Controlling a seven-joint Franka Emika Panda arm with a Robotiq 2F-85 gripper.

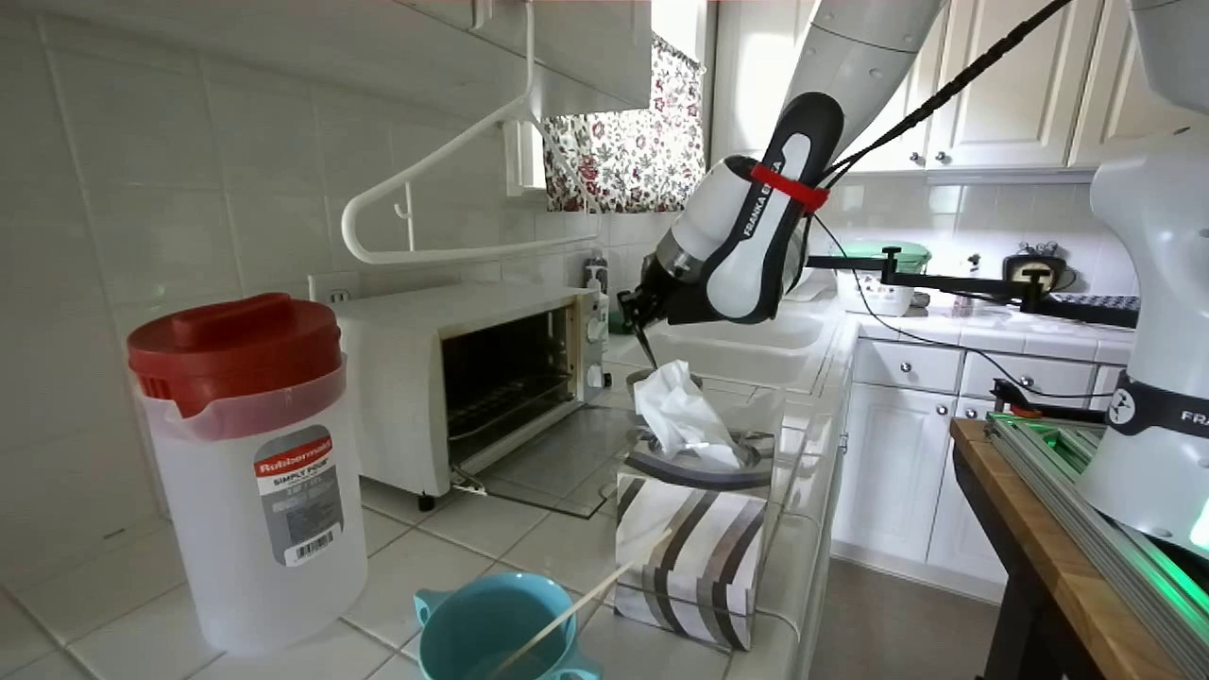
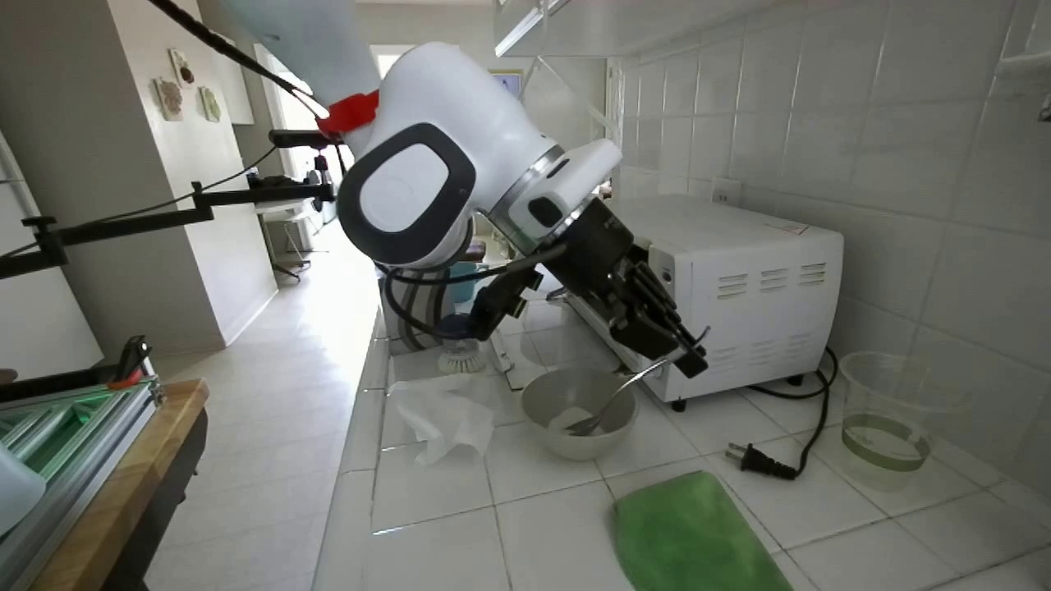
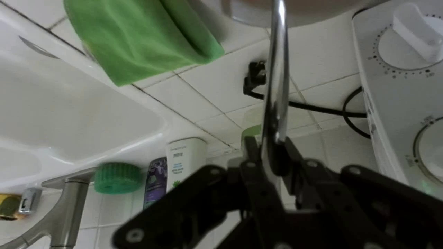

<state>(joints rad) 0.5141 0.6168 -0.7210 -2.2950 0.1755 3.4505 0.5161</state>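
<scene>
Green cloth [image 2: 690, 533] lies nearest the lens in an exterior view. From the left, a white tissue [image 2: 447, 419] lies just beside a grey bowl [image 2: 579, 446]; a metal utensil [image 3: 277, 76] slants head-down inside it. I pinch its handle near the end with my gripper [image 2: 686, 355], presumably to stay clear of the rim. Farther right stands a white toaster oven [image 2: 755, 254], its plug [image 2: 765, 463] lying free, probably for safety.

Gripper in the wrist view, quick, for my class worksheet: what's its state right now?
Gripper: closed, holding a metal utensil whose far end is in the bowl.
</scene>
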